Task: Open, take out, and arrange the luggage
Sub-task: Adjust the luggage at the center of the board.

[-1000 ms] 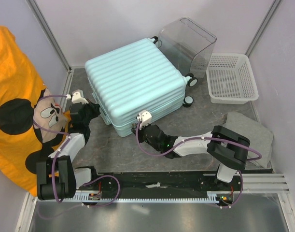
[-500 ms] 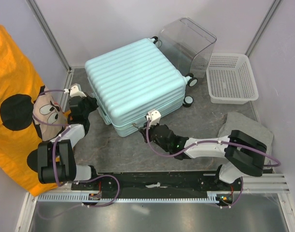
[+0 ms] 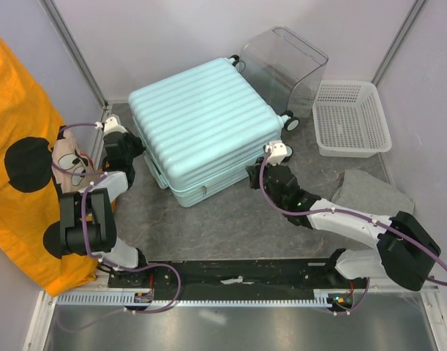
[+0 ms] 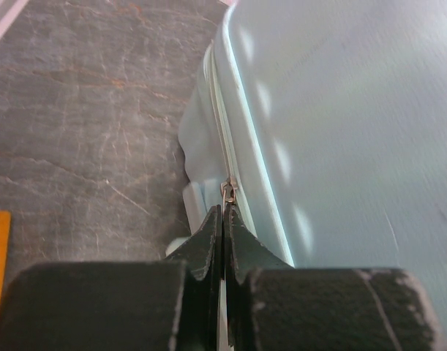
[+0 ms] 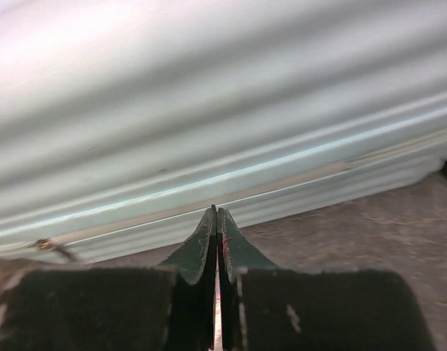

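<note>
The big mint-green suitcase (image 3: 205, 124) lies flat on the grey bench (image 3: 201, 223), in the middle. Its lid is shut. Its ribbed top faces up. Its black-and-white wheels (image 3: 285, 152) point to the right, toward a white basket (image 3: 351, 117). A clear plastic box (image 3: 285, 62) stands just behind the suitcase, by its far right corner.

The left pincer (image 4: 223, 213) is at the left side of the suitcase. Its two fingers are pressed tight together. The tips sit right at the seam where the two halves meet. A small metal zip tab (image 4: 228, 191) is just past the tips. I cannot tell if the fingers have pinched any bit of it.

The right pincer (image 5: 216, 213) is at the near right side of the suitcase, close to the wheels. Its fingers are closed tight too, and there is nothing between them. The tips point at the seam along that side and are very near it.

A grey cloth (image 3: 373, 197) lies on the bench to the right. A big orange cloth (image 3: 22, 110) with a cartoon mouse on it is at the left edge.
</note>
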You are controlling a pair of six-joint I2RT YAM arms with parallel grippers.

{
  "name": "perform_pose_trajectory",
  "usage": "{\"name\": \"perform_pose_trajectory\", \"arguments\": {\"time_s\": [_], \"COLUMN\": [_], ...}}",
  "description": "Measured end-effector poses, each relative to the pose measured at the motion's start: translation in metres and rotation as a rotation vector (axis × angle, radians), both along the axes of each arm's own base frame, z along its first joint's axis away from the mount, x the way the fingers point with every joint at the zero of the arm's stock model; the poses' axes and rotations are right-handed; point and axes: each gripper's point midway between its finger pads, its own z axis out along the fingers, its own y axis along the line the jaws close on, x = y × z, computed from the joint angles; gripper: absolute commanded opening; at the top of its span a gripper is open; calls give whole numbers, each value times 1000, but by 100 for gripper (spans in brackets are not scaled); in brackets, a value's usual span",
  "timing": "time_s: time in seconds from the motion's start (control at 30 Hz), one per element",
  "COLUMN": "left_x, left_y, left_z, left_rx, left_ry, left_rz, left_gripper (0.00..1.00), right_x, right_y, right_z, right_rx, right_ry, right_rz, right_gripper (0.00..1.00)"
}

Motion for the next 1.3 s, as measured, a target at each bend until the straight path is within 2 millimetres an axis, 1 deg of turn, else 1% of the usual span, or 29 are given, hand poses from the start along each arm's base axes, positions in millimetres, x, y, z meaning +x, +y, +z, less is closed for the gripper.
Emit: {"name": "perform_pose_trajectory", "arguments": {"time_s": [0.07,0.2,0.27,0.3,0.53,0.63,0.73,0.83,0.9,0.93,1.03,1.07,1.13,1.3], "left_x": [7,22,29,33,59,63,63,62,61,59,49,44,33,15], "left_y": [3,11,14,15,28,29,29,29,29,28,26,26,26,24], "left_z": [0,-1,-1,-2,-1,-2,-2,-2,-2,-2,-1,-1,-1,-1], "left_rx": [11,32,41,45,71,71,71,70,69,67,64,64,67,70], "left_ry": [3,6,6,7,7,10,8,-3,-15,-21,-37,-39,-43,-46], "left_rz": [6,22,28,30,44,46,46,47,48,48,50,51,58,65], "left_gripper": [1,1,2,1,2,2,2,1,2,2,1,1,2,2], "right_x": [12,35,44,50,80,93,106,128,144,151,169,173,179,183], "right_y": [-21,-69,-89,-103,-162,-177,-176,-168,-161,-158,-152,-150,-144,-135], "right_z": [0,-1,-4,-6,-10,-11,-9,-6,-8,-10,-27,-31,-34,-37], "right_rx": [-11,-31,-40,-42,5,22,23,21,18,15,-5,-7,-2,-16], "right_ry": [12,35,53,66,126,144,149,142,139,139,170,175,169,154], "right_rz": [-51,-166,-209,-237,-348,-378,-375,-357,-340,-333,-313,-306,-283,-262], "right_gripper": [4,5,5,5,6,6,7,8,10,10,13,13,15,16]}}
